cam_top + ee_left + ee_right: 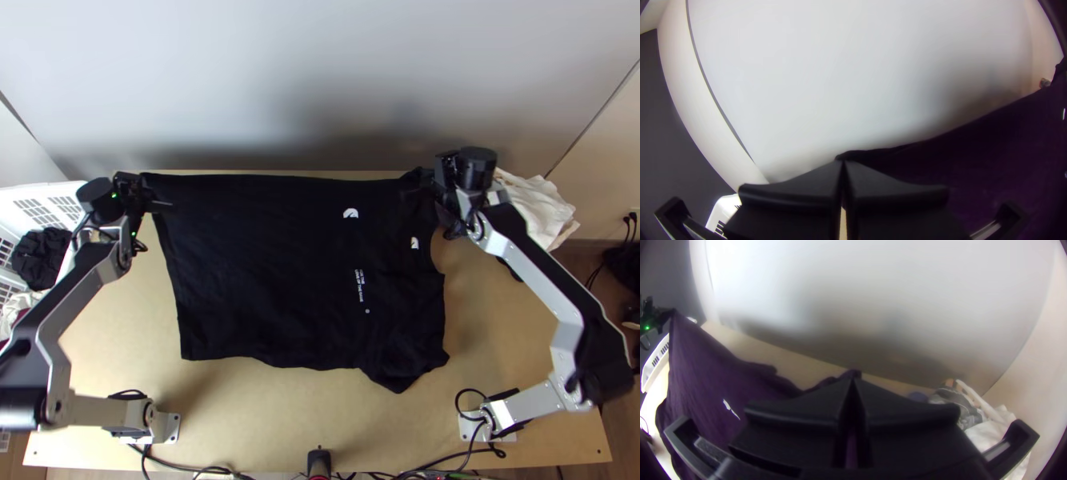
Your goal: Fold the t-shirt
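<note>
1. We find the black t-shirt [264, 256] spread broadly across the middle of the top view; we cannot tell how many layers lie there.
2. Edges: its upper edge runs nearly straight between the two grippers; the left edge slants down to a lower-left corner, and the right edge curves inward near the top. A pointed flap juts out at lower right.
3. Room: light wood of the table [264, 416] shows along the shirt's left and right sides and in a wide band between its lower edge and the arms' bases. A pale wall [320, 80] stands just beyond the upper edge.
4. Left gripper [150, 192], upper left of the top view: fingers pressed together, pinching the shirt's upper-left corner. In the right wrist view, that corner is raised into a peak.
5. Right gripper [438, 190], upper right of the top view: fingers closed together, pinching the shirt's upper-right part.
6. Print: we note two white marks and a short column of small white lettering [360, 292] on the shirt's right half.
7. Materials: soft, matte cloth, lightly rippled; a slotted white basket [24, 196] at left with crumpled dark cloth [40, 256]; bunched white cloth [540, 208] at upper right.
</note>
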